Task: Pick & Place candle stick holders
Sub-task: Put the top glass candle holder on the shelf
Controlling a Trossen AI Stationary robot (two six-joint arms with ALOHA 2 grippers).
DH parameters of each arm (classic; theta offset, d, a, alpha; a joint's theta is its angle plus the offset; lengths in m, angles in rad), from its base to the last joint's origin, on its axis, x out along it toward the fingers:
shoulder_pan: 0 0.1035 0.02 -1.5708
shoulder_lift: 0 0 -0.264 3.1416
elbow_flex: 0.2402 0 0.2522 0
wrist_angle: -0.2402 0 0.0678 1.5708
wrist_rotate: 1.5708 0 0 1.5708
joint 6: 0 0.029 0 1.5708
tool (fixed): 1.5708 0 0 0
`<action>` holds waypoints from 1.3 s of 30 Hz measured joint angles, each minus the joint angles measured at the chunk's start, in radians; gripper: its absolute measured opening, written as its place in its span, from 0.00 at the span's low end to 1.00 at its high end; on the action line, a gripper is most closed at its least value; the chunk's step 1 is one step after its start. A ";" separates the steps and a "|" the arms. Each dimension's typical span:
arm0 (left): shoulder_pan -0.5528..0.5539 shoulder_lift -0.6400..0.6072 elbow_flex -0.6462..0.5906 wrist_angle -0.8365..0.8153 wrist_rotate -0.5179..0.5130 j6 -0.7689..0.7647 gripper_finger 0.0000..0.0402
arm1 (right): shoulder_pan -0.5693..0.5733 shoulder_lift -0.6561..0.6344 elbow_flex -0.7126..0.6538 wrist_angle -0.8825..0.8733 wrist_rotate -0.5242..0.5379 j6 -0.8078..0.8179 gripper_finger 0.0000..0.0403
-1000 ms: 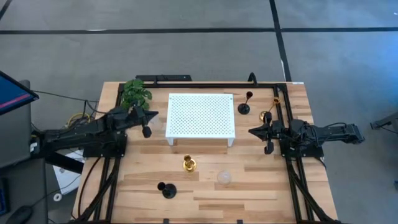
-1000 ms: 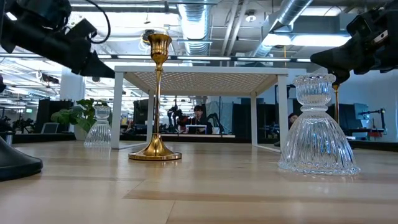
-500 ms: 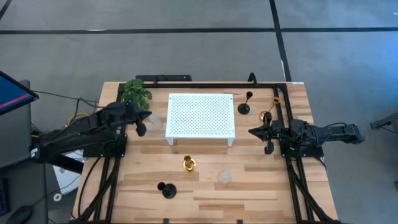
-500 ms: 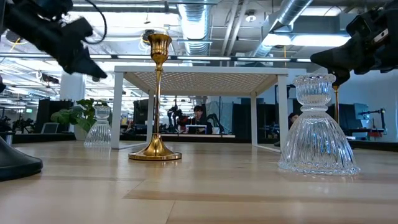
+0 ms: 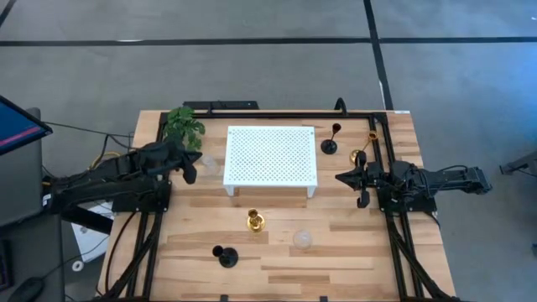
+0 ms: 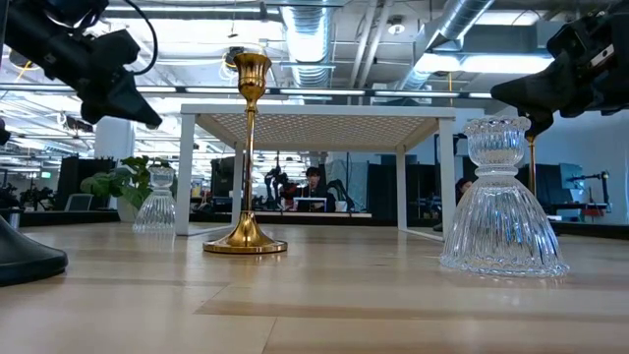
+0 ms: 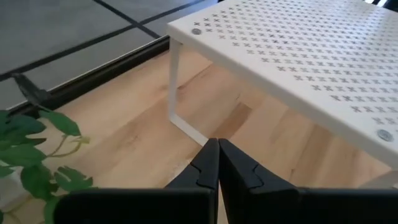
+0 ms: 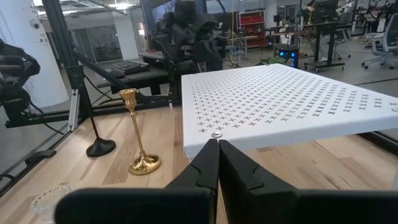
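Note:
Six candle stick holders stand on their round bases on the wooden table. A clear glass one (image 5: 208, 164) is by the plant. A black one (image 5: 331, 141) and a gold one (image 5: 362, 151) stand at the far right. A gold one (image 5: 256, 221), a clear glass one (image 5: 302, 240) and a black one (image 5: 225, 256) stand near the front. My left gripper (image 5: 191, 170) is shut and empty, above the table just left of the glass holder by the plant. My right gripper (image 5: 342, 178) is shut and empty, right of the white platform (image 5: 270, 156).
The white perforated platform stands on thin legs at the table's middle; it also shows in the left wrist view (image 7: 298, 56) and the right wrist view (image 8: 280, 106). A green leafy plant (image 5: 183, 126) stands at the far left. Black frame rails (image 5: 394, 243) run along both sides.
My left gripper has drawn back a little toward the table's left edge, away from the platform, staying above the table. My right gripper and the holders have kept still.

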 joint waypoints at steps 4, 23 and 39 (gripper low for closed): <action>-0.036 0.000 0.000 0.001 0.034 0.024 0.01 | 0.000 0.000 0.000 0.000 0.000 0.000 0.00; -0.154 0.083 0.000 -0.057 -0.018 -0.269 0.01 | 0.000 0.000 0.000 0.000 0.000 0.000 0.00; -0.648 0.391 0.000 -0.055 -0.472 -0.596 0.01 | 0.000 0.000 0.000 0.000 0.000 0.000 0.00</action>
